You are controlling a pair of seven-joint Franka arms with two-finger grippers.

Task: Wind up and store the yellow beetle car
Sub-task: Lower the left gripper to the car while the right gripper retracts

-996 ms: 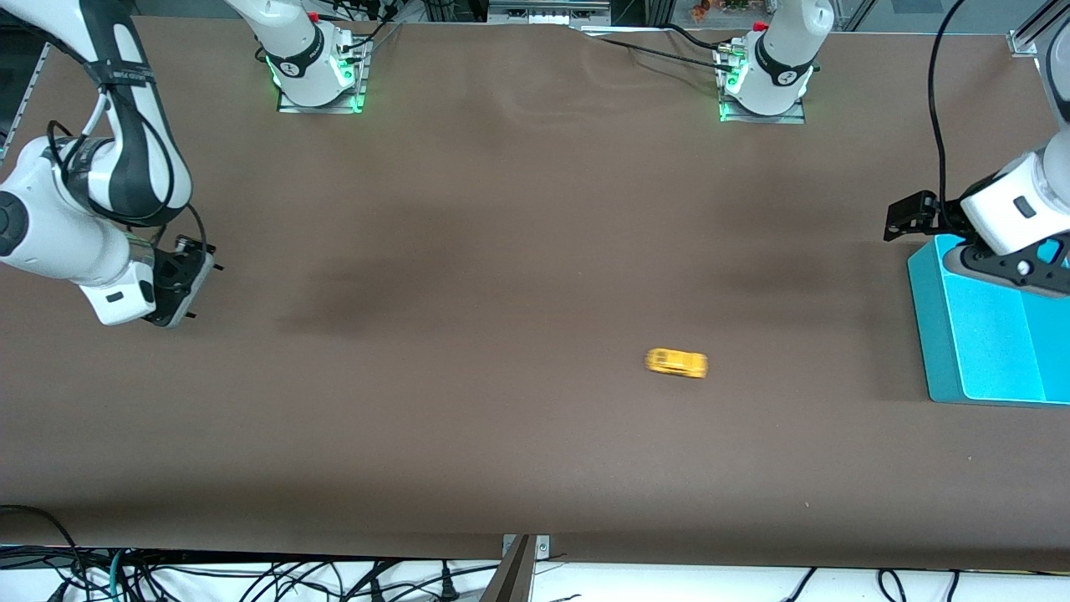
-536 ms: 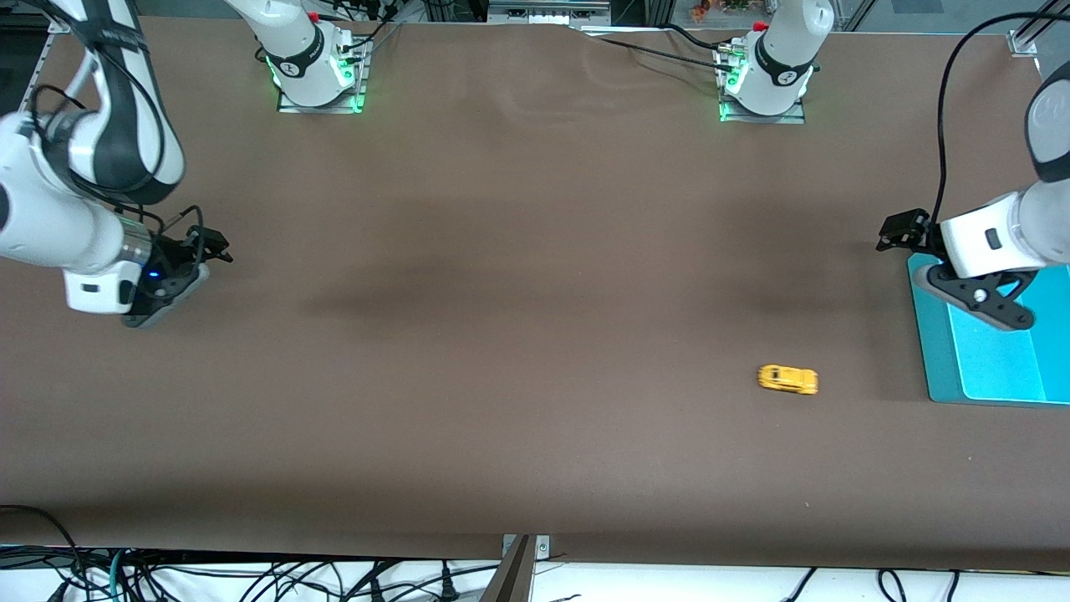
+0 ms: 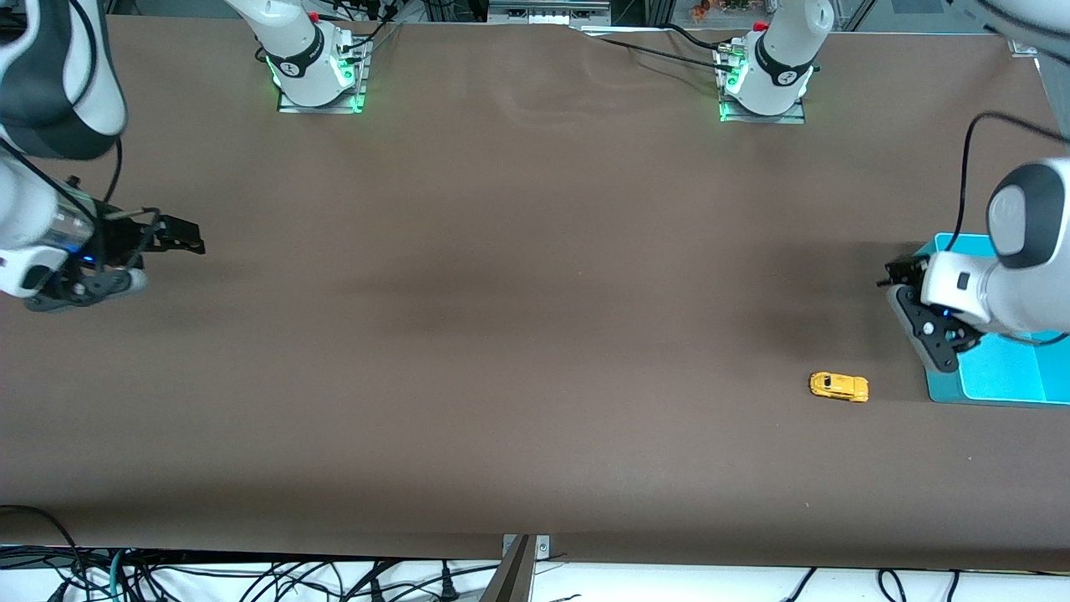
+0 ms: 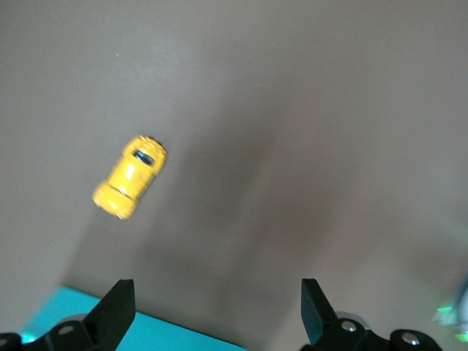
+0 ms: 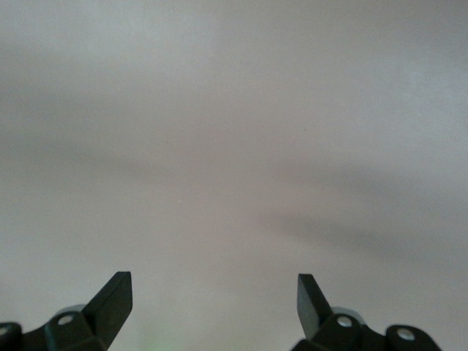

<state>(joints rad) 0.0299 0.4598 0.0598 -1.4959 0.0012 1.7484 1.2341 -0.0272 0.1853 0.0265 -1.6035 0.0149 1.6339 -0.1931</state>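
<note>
The yellow beetle car [image 3: 838,387] stands on the brown table, close to the teal tray [image 3: 995,380] at the left arm's end. In the left wrist view the car [image 4: 130,176] lies ahead of the fingers, with a corner of the tray [image 4: 110,338] below them. My left gripper [image 3: 900,273] is open and empty over the tray's edge, apart from the car; it also shows in its wrist view [image 4: 216,292]. My right gripper [image 3: 181,237] is open and empty at the right arm's end and is still rising and drawing back; its wrist view [image 5: 212,281] shows only bare table.
The two arm bases [image 3: 316,75] [image 3: 762,84] stand along the table's edge farthest from the front camera. Cables hang off the table's edge nearest to the camera [image 3: 251,577].
The car has rolled from the table's middle toward the left arm's end and stands near the tray. My left gripper has swung toward the car. My right gripper has drawn back.
</note>
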